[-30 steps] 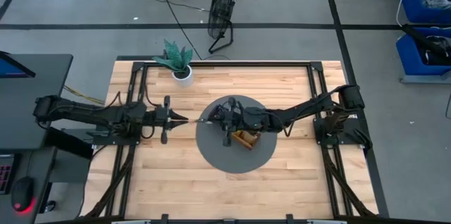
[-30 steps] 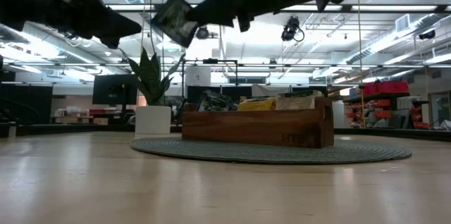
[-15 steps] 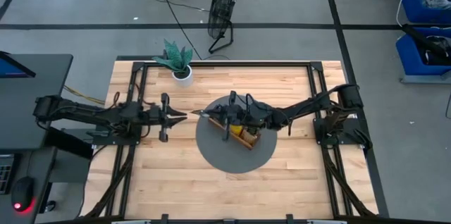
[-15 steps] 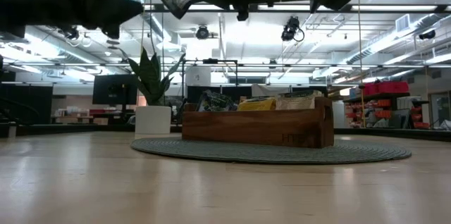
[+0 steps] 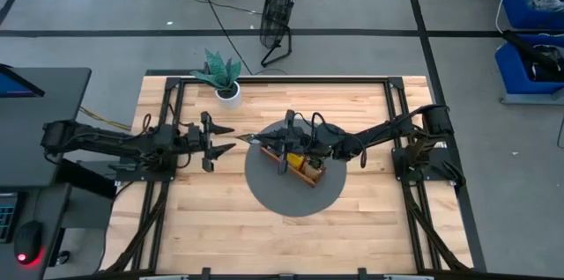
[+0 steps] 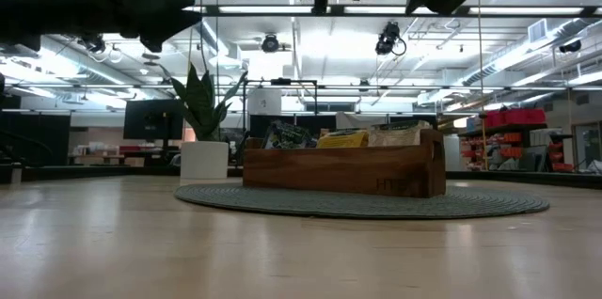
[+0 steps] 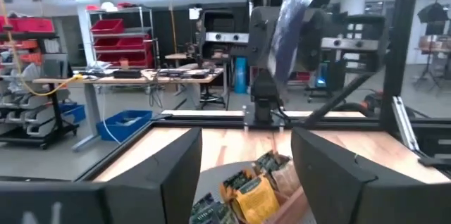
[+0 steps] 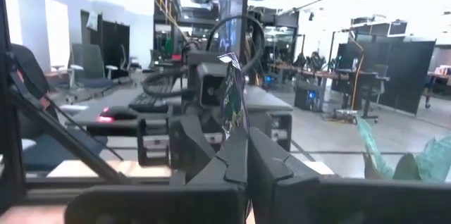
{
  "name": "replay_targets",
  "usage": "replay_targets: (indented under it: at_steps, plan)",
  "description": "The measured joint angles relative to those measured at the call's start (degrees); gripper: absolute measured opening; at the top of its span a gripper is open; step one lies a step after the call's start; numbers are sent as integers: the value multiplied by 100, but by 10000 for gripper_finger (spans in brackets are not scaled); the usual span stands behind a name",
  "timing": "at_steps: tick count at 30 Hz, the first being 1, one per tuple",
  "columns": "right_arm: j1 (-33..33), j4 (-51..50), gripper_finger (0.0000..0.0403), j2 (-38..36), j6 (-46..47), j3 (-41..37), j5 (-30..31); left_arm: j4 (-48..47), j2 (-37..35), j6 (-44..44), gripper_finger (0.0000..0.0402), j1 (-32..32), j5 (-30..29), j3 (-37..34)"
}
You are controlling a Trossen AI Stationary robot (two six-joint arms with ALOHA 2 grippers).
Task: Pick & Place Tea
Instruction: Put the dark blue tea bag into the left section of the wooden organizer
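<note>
Right gripper (image 5: 257, 139) up in the air over the left edge of the round grey mat (image 5: 264, 187), fingers pinched tight on one dark tea sachet (image 7: 292, 9), well above the tabletop (image 5: 220, 218). Left gripper (image 5: 227, 138) just beside it toward the table's left edge, fingers (image 7: 169, 175) spread wide and holding nothing, pointing straight at that sachet. Rest of the tea bags (image 7: 246, 185) sitting upright in the wooden tray (image 6: 343, 169) on the mat, near the middle of the table.

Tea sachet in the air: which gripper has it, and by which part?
The right gripper pinches the dark tea sachet by one edge; the left gripper, fingers open, holds nothing.
</note>
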Motion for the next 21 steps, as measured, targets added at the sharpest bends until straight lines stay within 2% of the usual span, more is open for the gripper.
replay_targets:
  at_steps: [6, 9, 17, 21]
  plan:
    - [-55, -314, 0, 142, -3, 344, 10, 714, 570, 26, 198, 147, 202, 39]
    - [-107, -335, 0, 313, -3, 436, 7, 694, 781, 9, 181, 194, 382, 133]
    - [-173, -246, 0, 480, -45, 535, 16, 725, 1076, -34, 162, 192, 398, 266]
    - [-208, -239, 0, 487, 59, 535, -8, 736, 1095, 5, 130, 192, 445, 273]
